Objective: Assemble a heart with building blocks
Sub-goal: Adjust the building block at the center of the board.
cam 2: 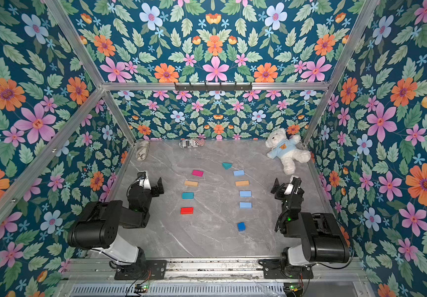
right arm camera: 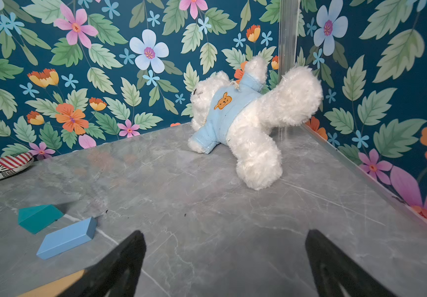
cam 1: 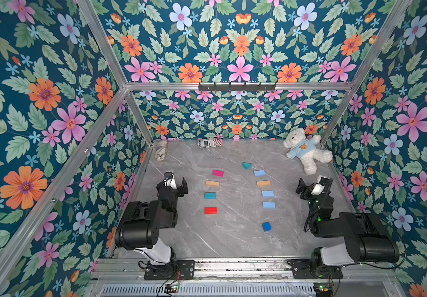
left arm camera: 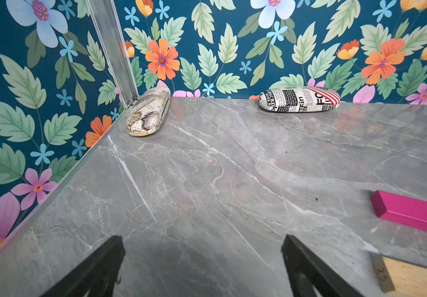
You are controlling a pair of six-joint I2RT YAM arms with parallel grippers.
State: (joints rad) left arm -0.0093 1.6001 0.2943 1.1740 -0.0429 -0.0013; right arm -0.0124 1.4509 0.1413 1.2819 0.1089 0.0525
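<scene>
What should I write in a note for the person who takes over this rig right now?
Left gripper: open, empty, near the magenta block.
Right gripper: open, empty, facing the teddy bear.
Building blocks: ten, lying apart in two loose columns on the table; magenta down to the red block, teal triangle down to the dark blue cube.
Done: nothing joined yet.
Left: the whole heart.

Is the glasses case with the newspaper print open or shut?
Shut: the newspaper-print case lies flat by the back wall, its halves closed together, with no gap and no inside showing.
</scene>
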